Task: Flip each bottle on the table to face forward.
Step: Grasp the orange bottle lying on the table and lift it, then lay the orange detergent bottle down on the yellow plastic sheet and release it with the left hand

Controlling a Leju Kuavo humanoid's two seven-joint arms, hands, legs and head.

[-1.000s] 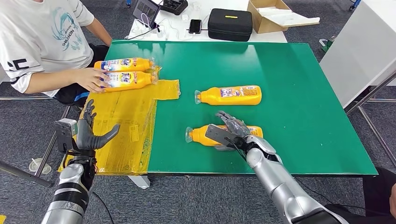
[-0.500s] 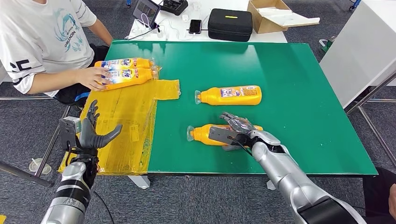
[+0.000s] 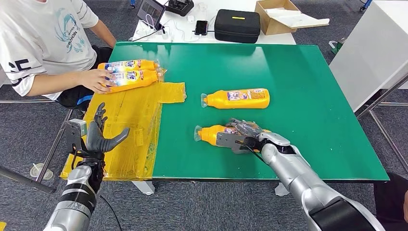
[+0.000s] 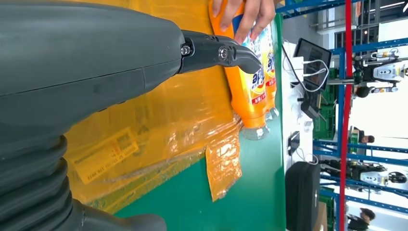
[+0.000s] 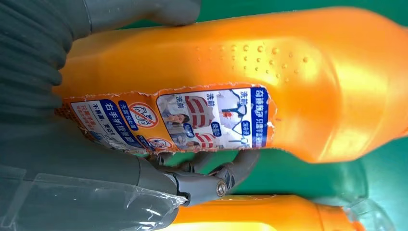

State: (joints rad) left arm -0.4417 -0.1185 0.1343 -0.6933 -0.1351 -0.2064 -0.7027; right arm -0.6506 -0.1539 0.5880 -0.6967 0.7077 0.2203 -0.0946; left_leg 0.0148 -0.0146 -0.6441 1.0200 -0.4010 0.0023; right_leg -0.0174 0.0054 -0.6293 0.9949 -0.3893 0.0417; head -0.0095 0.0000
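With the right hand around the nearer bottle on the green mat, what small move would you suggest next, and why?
Probably tighten the grip and lift it. The right hand grips the near bottle, and the right wrist view shows its small instruction label facing the camera, which looks like the back label. Turning the bottle about its long axis should bring the front up. The far bottle lies apart, so there seems to be room.
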